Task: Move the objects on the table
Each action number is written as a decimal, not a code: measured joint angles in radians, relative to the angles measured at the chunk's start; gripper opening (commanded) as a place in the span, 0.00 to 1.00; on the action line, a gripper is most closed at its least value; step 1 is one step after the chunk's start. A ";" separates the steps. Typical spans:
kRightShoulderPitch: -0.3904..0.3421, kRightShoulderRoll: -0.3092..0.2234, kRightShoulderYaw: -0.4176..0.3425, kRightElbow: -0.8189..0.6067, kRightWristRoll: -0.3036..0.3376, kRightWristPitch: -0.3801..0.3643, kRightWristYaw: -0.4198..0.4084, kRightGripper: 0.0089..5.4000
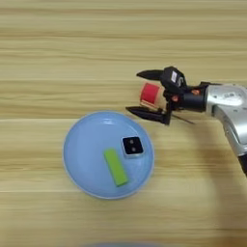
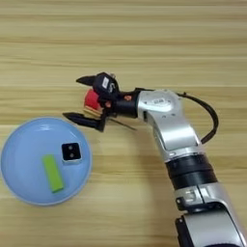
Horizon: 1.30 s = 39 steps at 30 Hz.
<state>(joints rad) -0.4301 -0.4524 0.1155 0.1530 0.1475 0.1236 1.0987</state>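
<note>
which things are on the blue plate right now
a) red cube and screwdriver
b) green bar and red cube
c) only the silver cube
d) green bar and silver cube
d: the green bar and the silver cube both lie on the plate, while the red cube is off it on the table, below the open fingers of the gripper.
</note>
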 measured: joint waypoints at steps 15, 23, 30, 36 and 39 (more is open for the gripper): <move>0.038 0.000 0.035 -0.051 0.008 0.000 0.045 1.00; 0.057 0.008 0.057 -0.050 0.007 -0.002 0.051 1.00; 0.070 0.020 0.079 -0.048 0.003 -0.003 0.051 1.00; 0.079 0.020 0.098 -0.047 -0.001 -0.024 0.068 1.00; 0.090 0.020 0.113 -0.047 -0.002 -0.030 0.084 1.00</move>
<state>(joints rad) -0.3403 -0.4325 0.2290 0.1056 0.1460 0.0933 1.1828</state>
